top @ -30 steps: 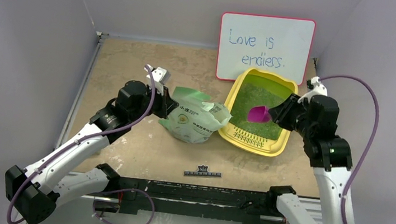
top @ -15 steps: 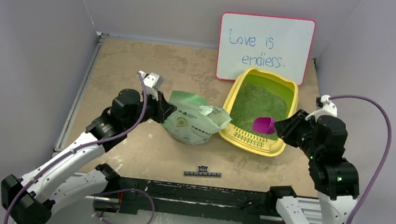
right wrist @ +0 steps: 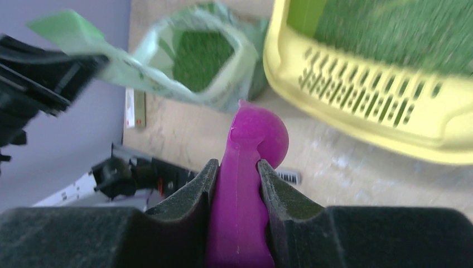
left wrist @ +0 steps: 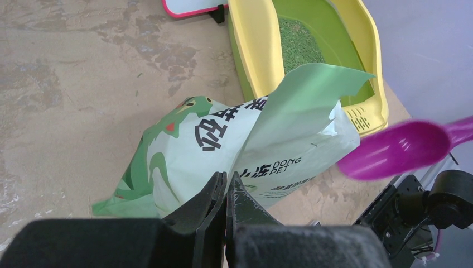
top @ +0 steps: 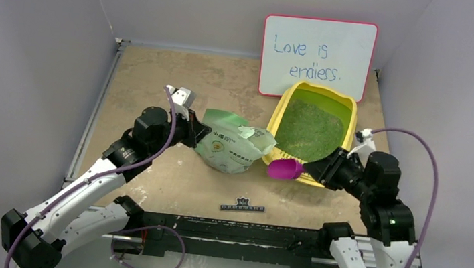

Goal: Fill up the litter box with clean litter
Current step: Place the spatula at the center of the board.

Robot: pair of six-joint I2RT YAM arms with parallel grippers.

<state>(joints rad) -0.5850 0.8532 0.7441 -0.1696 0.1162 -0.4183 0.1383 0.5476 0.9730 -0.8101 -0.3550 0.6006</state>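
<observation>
1. Location: the litter box (left wrist: 248,56) sits at the far right of the counter (top: 180,80). Clean litter (top: 309,129) covers its floor. More litter shows inside the open bag (top: 232,148), which lies just left of the box.
2. Left gripper (left wrist: 226,184): the jaws are pressed together, pinching the bag's upper flap and holding the mouth open.
3. Right gripper (right wrist: 237,173): it is clamped on the handle of the magenta scoop (top: 284,169). The bowl hangs between the bag mouth and the box's grille end. It is empty.
4. Judged step: setting the scoop down on the counter. Lower it to the clear counter in front of the box.
5. Clear the grille rim, then open the jaws once the scoop rests on the counter.
</observation>
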